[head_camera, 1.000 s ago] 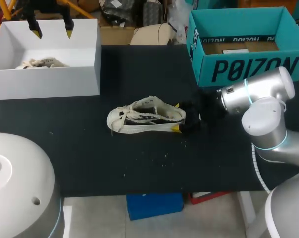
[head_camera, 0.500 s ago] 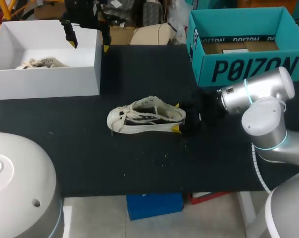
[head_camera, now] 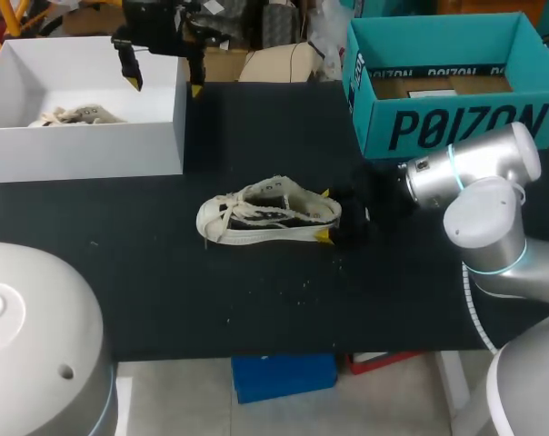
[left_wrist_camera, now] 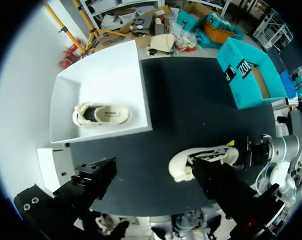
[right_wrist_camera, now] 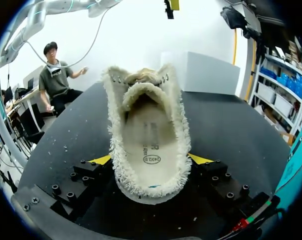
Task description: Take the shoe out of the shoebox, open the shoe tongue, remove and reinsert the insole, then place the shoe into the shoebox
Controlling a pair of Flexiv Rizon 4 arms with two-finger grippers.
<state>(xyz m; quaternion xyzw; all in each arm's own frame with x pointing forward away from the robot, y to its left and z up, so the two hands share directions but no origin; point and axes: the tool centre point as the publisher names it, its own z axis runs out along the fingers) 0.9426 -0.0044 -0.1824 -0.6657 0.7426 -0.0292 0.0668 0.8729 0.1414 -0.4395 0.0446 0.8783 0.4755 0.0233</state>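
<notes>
A cream low-top shoe (head_camera: 267,214) lies on its sole in the middle of the black table (head_camera: 165,272), toe to the left. My right gripper (head_camera: 325,215) is shut on the shoe's heel, one yellow tip on each side. From the right wrist view I look into the shoe (right_wrist_camera: 148,100) from the heel, with the insole (right_wrist_camera: 150,140) lying flat inside and the right gripper (right_wrist_camera: 150,161) around it. My left gripper (head_camera: 164,84) hangs open and empty high above the right wall of the white shoebox (head_camera: 84,145). Its wrist view shows the shoe (left_wrist_camera: 203,157) far below.
A second cream shoe (head_camera: 79,115) lies inside the white shoebox (left_wrist_camera: 141,95) at the back left. A teal open box (head_camera: 447,127) stands at the back right. Bare black table lies in front of the shoe.
My left gripper has moved right, from over the white shoebox's middle to above its right wall. The right arm and the shoe have kept still.
</notes>
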